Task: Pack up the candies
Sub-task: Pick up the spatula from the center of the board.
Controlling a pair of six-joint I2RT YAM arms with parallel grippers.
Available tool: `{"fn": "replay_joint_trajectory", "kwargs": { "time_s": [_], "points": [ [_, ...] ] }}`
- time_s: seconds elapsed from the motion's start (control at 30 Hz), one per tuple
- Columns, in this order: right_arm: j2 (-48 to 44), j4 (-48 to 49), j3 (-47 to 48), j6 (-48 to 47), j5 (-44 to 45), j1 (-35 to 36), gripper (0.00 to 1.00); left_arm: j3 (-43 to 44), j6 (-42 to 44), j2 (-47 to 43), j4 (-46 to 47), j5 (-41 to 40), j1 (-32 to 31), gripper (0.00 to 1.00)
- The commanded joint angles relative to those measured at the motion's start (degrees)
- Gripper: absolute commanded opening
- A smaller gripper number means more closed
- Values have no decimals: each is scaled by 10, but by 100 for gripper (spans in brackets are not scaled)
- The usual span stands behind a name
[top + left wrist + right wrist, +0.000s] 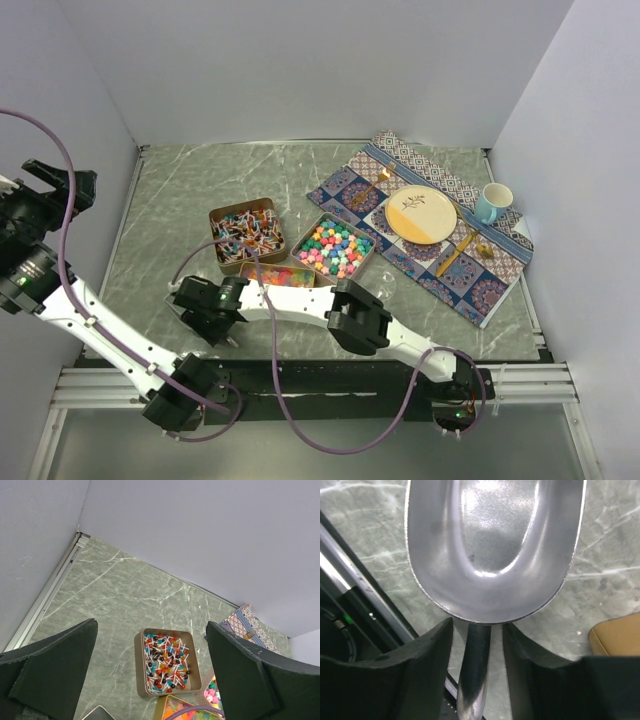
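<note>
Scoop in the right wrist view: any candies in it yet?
No, the metal scoop shows only bare, shiny metal in its bowl, nothing inside.

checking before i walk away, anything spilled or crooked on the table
Nothing spilled: the candies sit inside their tins. Only the patterned placemat lies askew, diagonal to the table edges, with plate and cup on it. The right claw is closing on an empty scoop's handle.

Shiny silver scoop point(495, 545) over a grey-green, white-veined table point(615, 555) — copper tins point(240, 206), pastel pink-green-yellow candies point(337, 248), blue tile-pattern mat point(490, 290), cream-and-yellow plate point(421, 213), pale blue mug point(492, 203).
</note>
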Motion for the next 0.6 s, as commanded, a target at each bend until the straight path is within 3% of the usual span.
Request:
{"fn": "replay_joint_trajectory", "kwargs": {
  "time_s": [0.0,0.17,0.2,0.27,0.3,0.43,0.57],
  "points": [
    [8,-2,-19,-1,22,4,43,2,8,-10,-6,-10,2,97],
    [-18,-4,-50,-2,12,7,29,9,18,-18,-11,-17,2,97],
    [-22,-1,-59,-5,11,7,19,8,20,-18,-10,-18,3,96],
    [-33,0,-64,-11,10,10,12,7,22,-17,-9,-24,3,97],
    [-38,0,-67,-17,15,10,0,6,24,-17,-9,-24,3,96],
    [-91,2,-71,-49,4,7,0,21,14,-10,-1,-27,3,96],
    [-162,7,-60,-86,-68,-21,0,75,-82,18,74,11,3,97]
  ]
}}
